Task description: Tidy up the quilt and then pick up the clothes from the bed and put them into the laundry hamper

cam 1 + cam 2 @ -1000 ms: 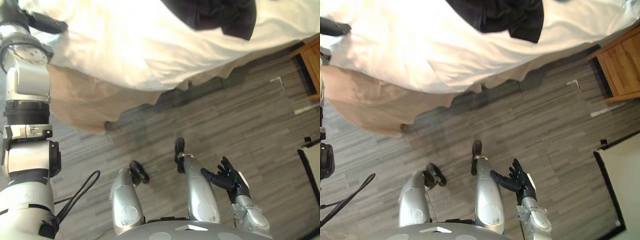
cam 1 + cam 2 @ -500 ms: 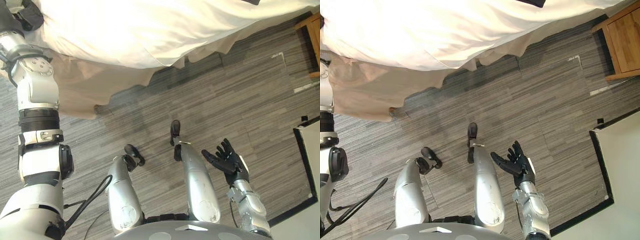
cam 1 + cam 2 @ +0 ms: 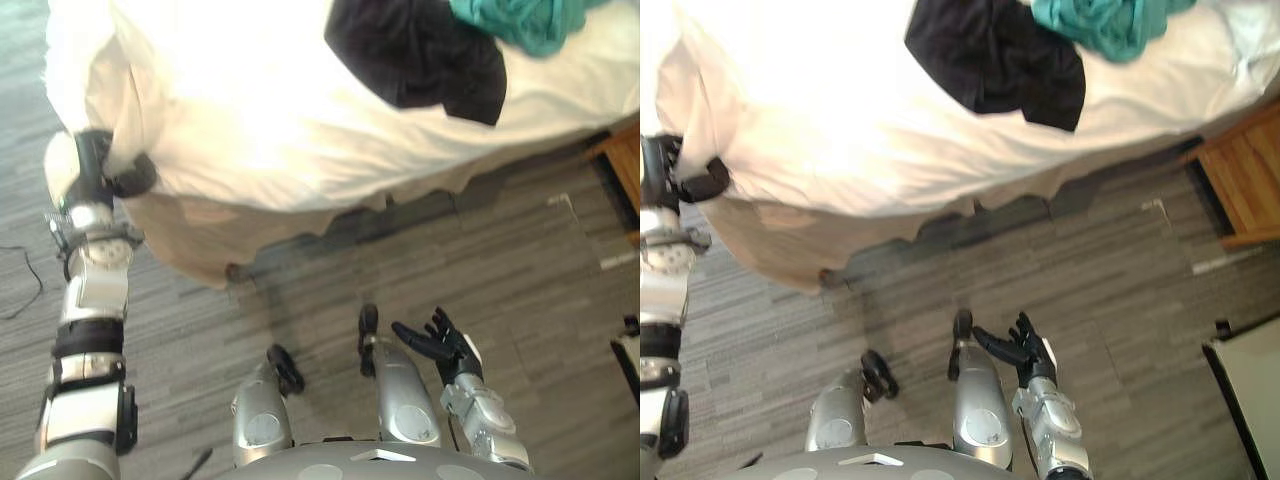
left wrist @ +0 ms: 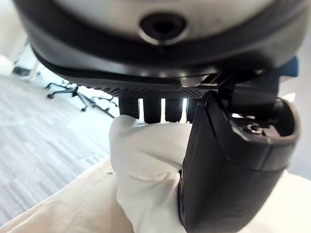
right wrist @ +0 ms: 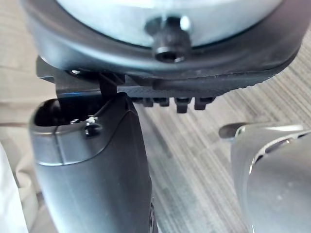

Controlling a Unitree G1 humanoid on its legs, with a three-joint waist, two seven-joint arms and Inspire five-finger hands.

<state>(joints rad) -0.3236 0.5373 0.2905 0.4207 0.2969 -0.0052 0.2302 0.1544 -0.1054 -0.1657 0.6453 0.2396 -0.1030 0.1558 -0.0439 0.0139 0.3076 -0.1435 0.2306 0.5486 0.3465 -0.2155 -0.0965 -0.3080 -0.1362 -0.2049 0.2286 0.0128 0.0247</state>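
Status entry, head and wrist views.

- Landmark: bed [image 3: 185,235], beige side facing the robot.
- Quilt [image 3: 260,110]: white, spread over the bed top and hanging over the near edge. The surface looks broadly flat, but glare washes out most of it, so creases cannot be ruled out.
- Left hand [image 3: 105,172]: at the bed's near corner, on the robot's left. The left wrist view shows its fingers [image 4: 153,109] and thumb curled round a bunched fold of white quilt cloth. Firm hold.
- Right hand [image 3: 440,345]: low, off the bed and over the floor [image 3: 500,260]. Palm up, fingers spread wide, holding nothing.
- Black garment [image 3: 420,55]: lies on the quilt, toward the bed's right part, untouched.
- Teal garment [image 3: 520,20]: further in on the bed, just beyond the black one, and seems to overlap its edge.
- Wooden cabinet [image 3: 1240,180]: beside the bed's right end.
- Dark-rimmed object [image 3: 1252,395]: pale, on the floor well clear of the bed. It may be the hamper, but I cannot tell.

Progress, as judged: the quilt step is under way, with the corner in hand. Both garments remain on the bed, so the pick-up and drop into the hamper are all left to do. The task looks to be at an early stage.

Labels and writing: none legible on the garments, quilt or furniture.
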